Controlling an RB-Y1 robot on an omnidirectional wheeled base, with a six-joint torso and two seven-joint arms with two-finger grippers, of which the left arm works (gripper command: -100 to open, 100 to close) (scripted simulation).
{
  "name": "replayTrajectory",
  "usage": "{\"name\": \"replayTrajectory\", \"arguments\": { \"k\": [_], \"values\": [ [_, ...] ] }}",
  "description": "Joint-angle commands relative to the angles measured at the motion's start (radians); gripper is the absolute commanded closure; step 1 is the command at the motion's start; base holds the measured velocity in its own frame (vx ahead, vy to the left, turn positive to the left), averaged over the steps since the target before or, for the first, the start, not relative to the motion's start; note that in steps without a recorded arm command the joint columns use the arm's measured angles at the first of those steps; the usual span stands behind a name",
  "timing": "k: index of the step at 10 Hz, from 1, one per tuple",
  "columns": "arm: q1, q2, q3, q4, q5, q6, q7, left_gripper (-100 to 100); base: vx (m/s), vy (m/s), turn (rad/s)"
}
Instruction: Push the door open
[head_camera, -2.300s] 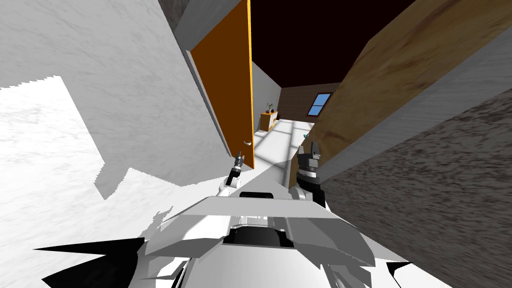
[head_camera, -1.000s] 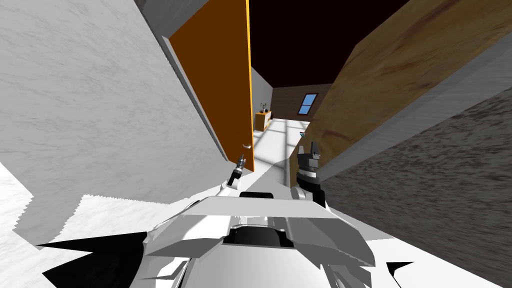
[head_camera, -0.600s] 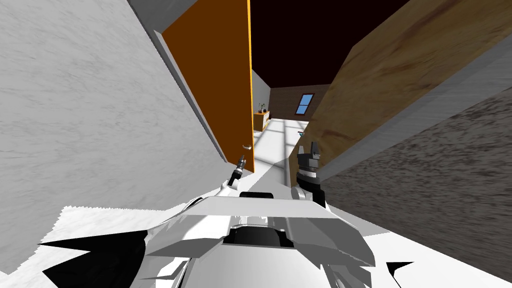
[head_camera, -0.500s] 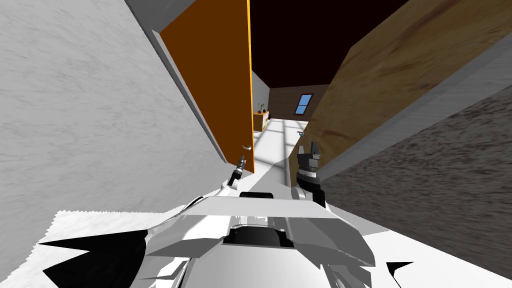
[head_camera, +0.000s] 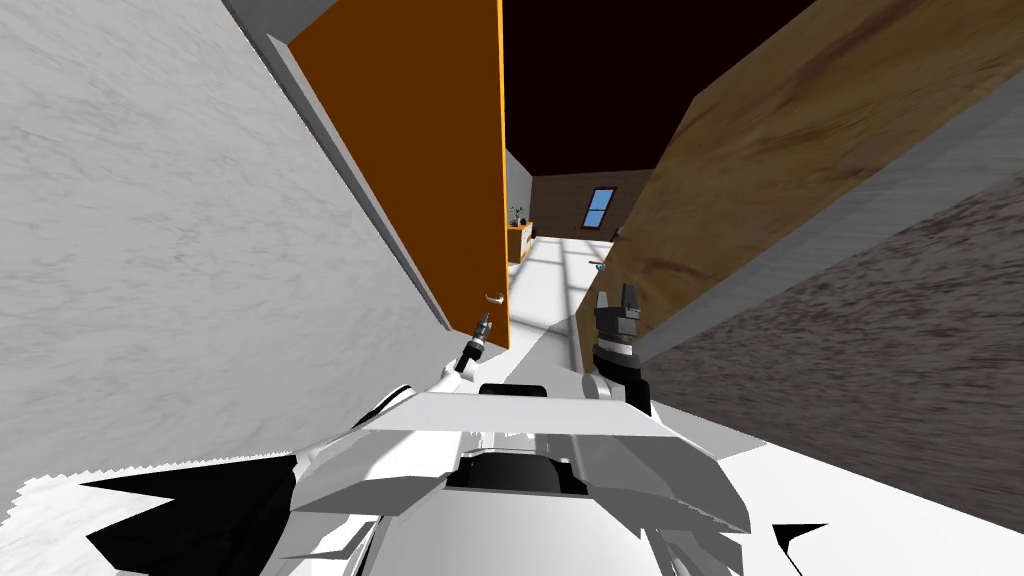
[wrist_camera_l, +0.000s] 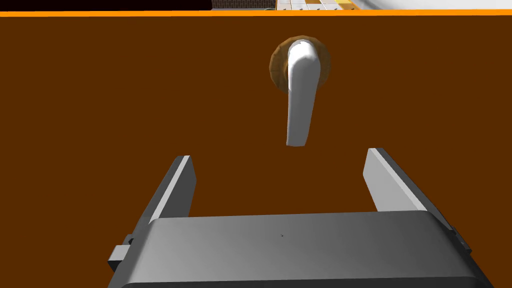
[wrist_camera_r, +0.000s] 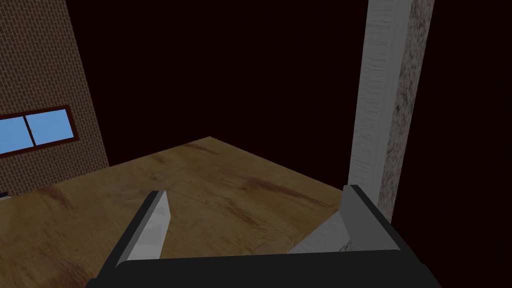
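Note:
The orange door (head_camera: 430, 150) stands ajar on my left, its bright free edge facing the gap. Its small pale lever handle (head_camera: 493, 298) sits low, just above my left gripper (head_camera: 483, 325). In the left wrist view the door's brown face (wrist_camera_l: 100, 100) is close ahead. The white lever handle (wrist_camera_l: 301, 95) hangs just beyond the open left gripper (wrist_camera_l: 280, 170), nearer one finger, not touching. My right gripper (head_camera: 618, 300) is beside the wood-grained panel (head_camera: 780, 130). In its wrist view the right gripper (wrist_camera_r: 255, 210) is open and empty over that panel (wrist_camera_r: 200, 180).
A white wall (head_camera: 180, 250) closes the left side. A grey frame and a rough dark wall (head_camera: 850, 340) close the right. Through the gap a white floor (head_camera: 555, 270) leads to a small orange cabinet (head_camera: 517, 240) and a window (head_camera: 598, 206). A black area lies above.
The whole head picture has shifted, so I have moved: the orange door's face now looks wider and the far room smaller. My right gripper keeps its place before my chest; the left has shifted slightly to the right.

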Motion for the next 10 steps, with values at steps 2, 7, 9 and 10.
{"name": "replayTrajectory", "arguments": {
  "k": [2, 7, 9, 10],
  "values": [
    [-0.026, 0.002, -0.017, 0.064, 0.006, -0.013, -0.001, -100, 0.061, 0.14, -0.108],
    [-0.051, 0.002, -0.031, 0.125, 0.012, -0.027, -0.001, -100, 0.037, 0.071, -0.057],
    [-0.049, 0.0, -0.027, 0.129, 0.013, -0.03, -0.003, -100, 0.134, -0.025, -0.03],
    [-0.048, -0.001, -0.024, 0.13, 0.013, -0.031, -0.005, -100, 0.18, -0.047, -0.021]
  ]
}}
